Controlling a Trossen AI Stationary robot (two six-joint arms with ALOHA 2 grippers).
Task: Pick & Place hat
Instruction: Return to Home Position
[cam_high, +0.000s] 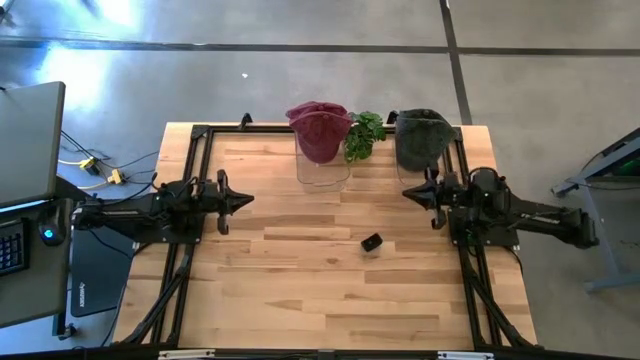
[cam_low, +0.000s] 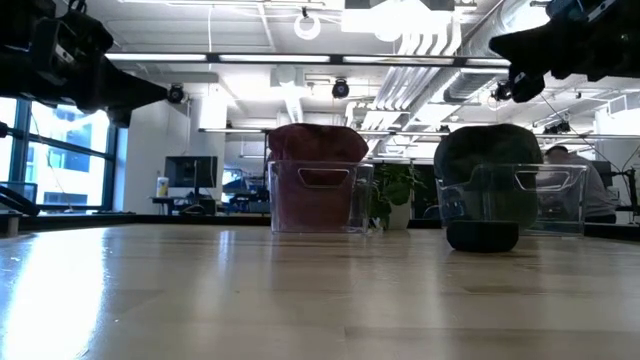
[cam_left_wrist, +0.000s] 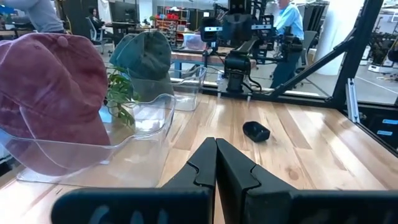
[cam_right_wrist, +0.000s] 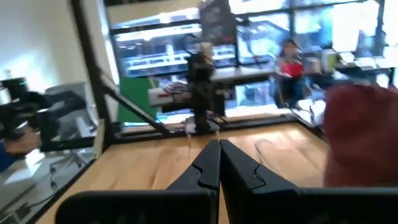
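A maroon hat (cam_high: 319, 130) rests in a clear bin (cam_high: 322, 168) at the table's far middle; in the left wrist view the hat (cam_left_wrist: 53, 99) fills the bin's left part. A dark green hat (cam_high: 420, 137) sits in a second clear bin (cam_low: 545, 200) at the far right. My left gripper (cam_high: 247, 199) hangs shut at the table's left side, holding nothing, level above the wood. My right gripper (cam_high: 408, 190) hangs shut at the right side, just near of the green hat, holding nothing.
A small black object (cam_high: 372, 242) lies on the wood right of centre. A green plant (cam_high: 364, 135) stands between the two bins. A black frame (cam_high: 200, 135) runs round the table's left, far and right sides. People show in the room beyond.
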